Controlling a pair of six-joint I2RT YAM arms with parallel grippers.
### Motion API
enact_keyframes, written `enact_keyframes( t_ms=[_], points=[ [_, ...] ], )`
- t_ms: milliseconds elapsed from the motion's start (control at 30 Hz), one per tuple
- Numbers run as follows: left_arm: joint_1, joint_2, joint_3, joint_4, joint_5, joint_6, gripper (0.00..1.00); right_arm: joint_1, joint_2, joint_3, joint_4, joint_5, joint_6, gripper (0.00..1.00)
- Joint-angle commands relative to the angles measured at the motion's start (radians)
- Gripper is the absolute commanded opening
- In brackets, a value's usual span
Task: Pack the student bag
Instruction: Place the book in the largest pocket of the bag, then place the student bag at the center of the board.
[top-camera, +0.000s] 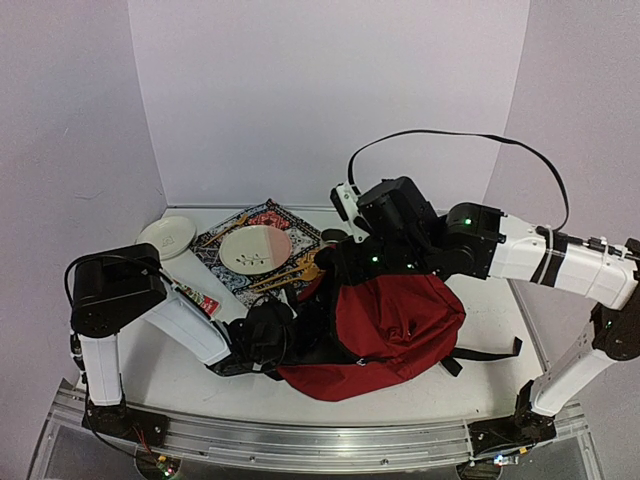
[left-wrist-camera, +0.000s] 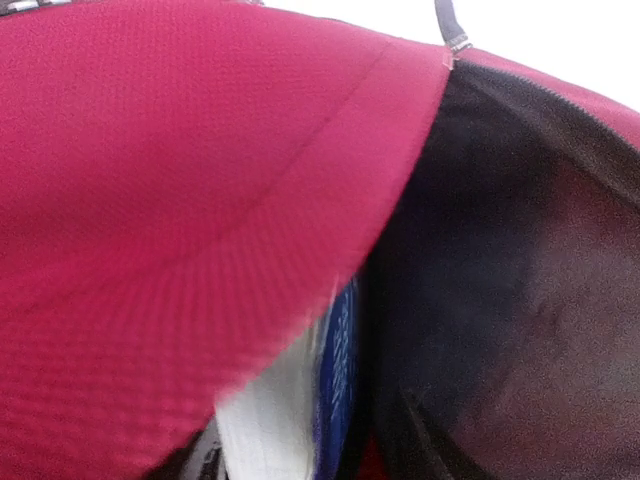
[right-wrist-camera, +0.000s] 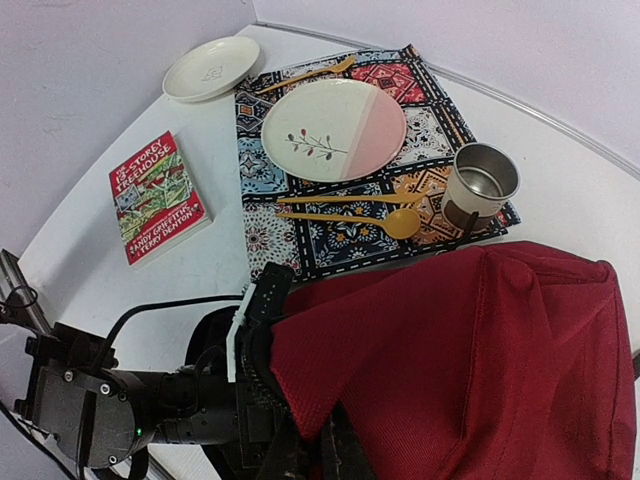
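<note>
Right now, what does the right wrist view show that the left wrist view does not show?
Only the right wrist view: a red book, a pink and white plate, a small white plate, a metal cup and a yellow spoon on a patterned mat. Only the left wrist view: the dark lining inside the student bag, with something white and blue in it. Both: the bag's red fabric.
</note>
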Motion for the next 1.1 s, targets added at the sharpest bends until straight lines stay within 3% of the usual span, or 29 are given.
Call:
enact_keyframes(
  t_ms=[0,300,567,733,1067],
  points=[
    [0.005,-0.097,0.005,-0.029,-0.057,0.069,0.63,0.010,-0.054,0.002,0.046,0.024,0.000,0.01],
    [0.005,-0.297,-0.038,-0.271,-0.161,0.218,0.89,0.009,-0.056,-0.002,0.039,0.047,-0.003,0.01],
    [0.005,-0.481,-0.104,-0.434,-0.171,0.249,0.94,0.009,-0.058,-0.022,0.009,0.089,0.001,0.02],
    [0.013,-0.625,-0.135,-0.639,-0.236,0.275,0.99,0.009,-0.072,-0.070,0.000,0.103,0.020,0.02],
    [0.202,-0.885,-0.203,-1.051,-0.233,0.288,0.99,0.003,-0.119,-0.168,-0.024,0.130,0.058,0.03]
  ],
)
